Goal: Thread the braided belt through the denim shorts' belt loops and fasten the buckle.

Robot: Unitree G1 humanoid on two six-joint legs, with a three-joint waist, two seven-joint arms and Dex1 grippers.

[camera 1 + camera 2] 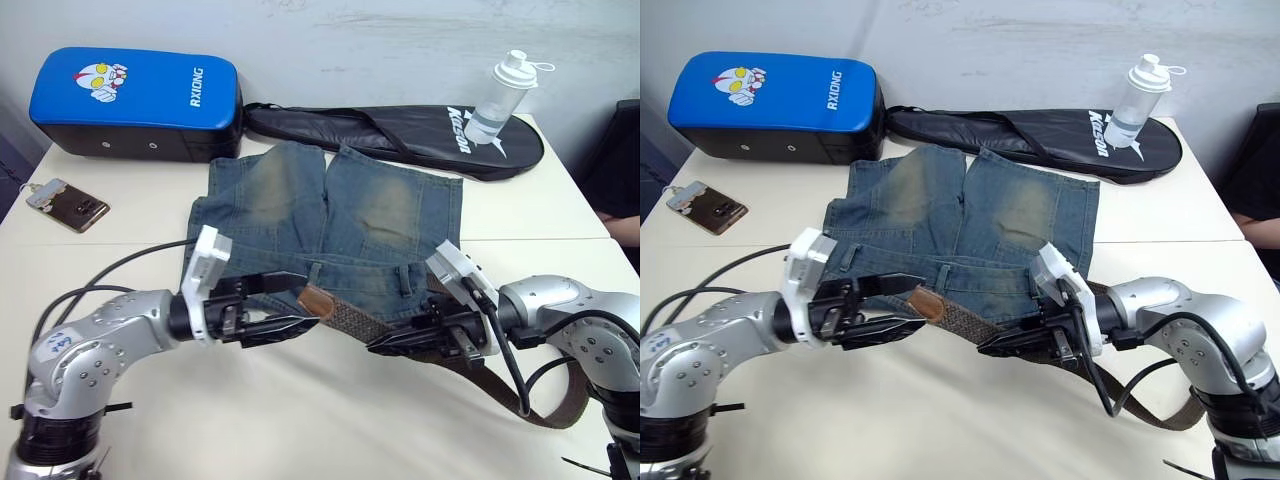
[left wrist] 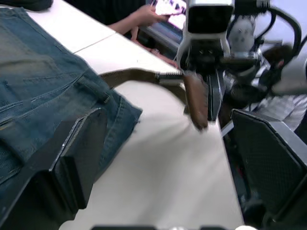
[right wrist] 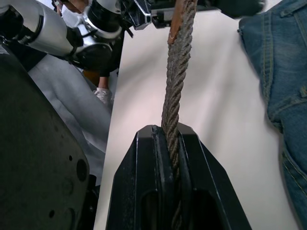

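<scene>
The denim shorts (image 1: 330,225) lie flat mid-table, waistband toward the near edge. The right gripper (image 1: 392,343) clamps the braided belt (image 1: 362,322), keeping the span raised; the left gripper (image 1: 296,322) is open near the leather tip, apparently for feeding the belt loops (image 1: 404,277).

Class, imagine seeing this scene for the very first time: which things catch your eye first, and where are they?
The faded blue denim shorts lie spread mid-table, with the dark-brown braided belt extending before their waistband between the left gripper and the right gripper, which is shut on it. Behind them sits a bright blue pad.
</scene>
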